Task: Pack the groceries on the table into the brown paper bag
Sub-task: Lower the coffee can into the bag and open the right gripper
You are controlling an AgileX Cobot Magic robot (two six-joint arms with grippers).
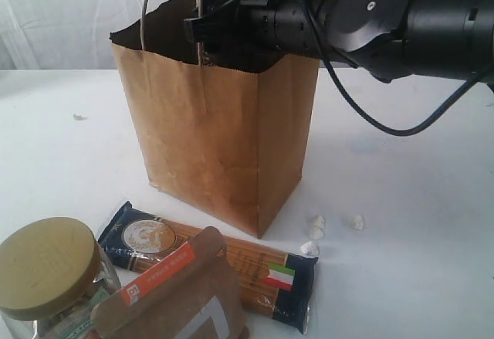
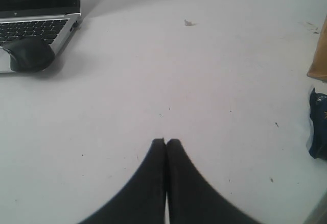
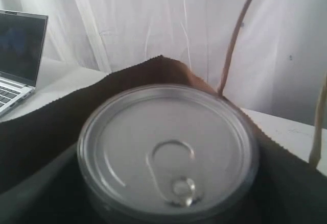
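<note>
So, early days: right pincer point(image 1: 201, 27) pinches the dark pull-tab can point(image 3: 167, 150) at the mouth of the brown paper bag point(image 1: 208, 130), upper middle, left pincer point(image 2: 166, 141) is pressed together, and jar point(image 1: 48, 266), pouch point(image 1: 174, 296) and spaghetti pack point(image 1: 239, 266) wait on the surface point(image 1: 401, 223), lower left.

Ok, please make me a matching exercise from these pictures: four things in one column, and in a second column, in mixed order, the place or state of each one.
Things:
1. pull-tab can
2. gold-lidded glass jar
3. spaghetti pack
4. left gripper

Places or states:
A. shut, above the bare table
B. at the open top of the brown paper bag
C. lying flat on the table in front of the bag
D. standing upright beside the orange-labelled pouch

Pairs: 1-B, 2-D, 3-C, 4-A.
</note>
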